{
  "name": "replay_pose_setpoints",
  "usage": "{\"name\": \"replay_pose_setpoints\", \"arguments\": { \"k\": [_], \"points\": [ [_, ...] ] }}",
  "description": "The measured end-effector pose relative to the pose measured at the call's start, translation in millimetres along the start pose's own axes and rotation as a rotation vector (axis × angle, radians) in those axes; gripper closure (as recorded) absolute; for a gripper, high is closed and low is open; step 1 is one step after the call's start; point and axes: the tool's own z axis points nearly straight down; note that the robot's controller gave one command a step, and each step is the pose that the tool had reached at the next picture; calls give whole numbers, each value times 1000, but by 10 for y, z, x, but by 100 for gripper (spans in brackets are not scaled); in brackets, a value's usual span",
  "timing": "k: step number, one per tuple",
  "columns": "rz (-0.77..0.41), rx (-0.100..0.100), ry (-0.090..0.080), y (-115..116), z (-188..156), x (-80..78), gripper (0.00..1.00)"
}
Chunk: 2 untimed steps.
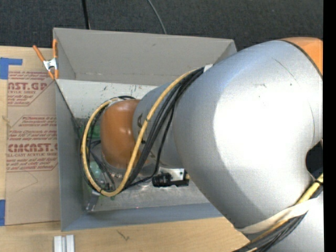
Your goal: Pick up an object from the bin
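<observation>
Two green bits lie against the bin's left wall, just left of the orange-capped wrist. The end effector sits low beside them; whether it holds anything I cannot tell.

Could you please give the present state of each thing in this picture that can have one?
bin: upright, open on top.
arm: reaching down into the bin from the right, over most of its floor.
orange wrist cover: low in the bin's left part, cables looped beside it.
green things: lying by the left wall, partly hidden under the cables.
</observation>
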Motion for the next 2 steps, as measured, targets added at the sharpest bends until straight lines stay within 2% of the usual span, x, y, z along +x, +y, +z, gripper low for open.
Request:
{"name": "replay_pose_setpoints", "arguments": {
  "k": [1, 2],
  "points": [
    [-3, 1, -5, 24, -23, -1, 0],
    [-2, 1, -5, 24, -26, -2, 100]
  ]
}}
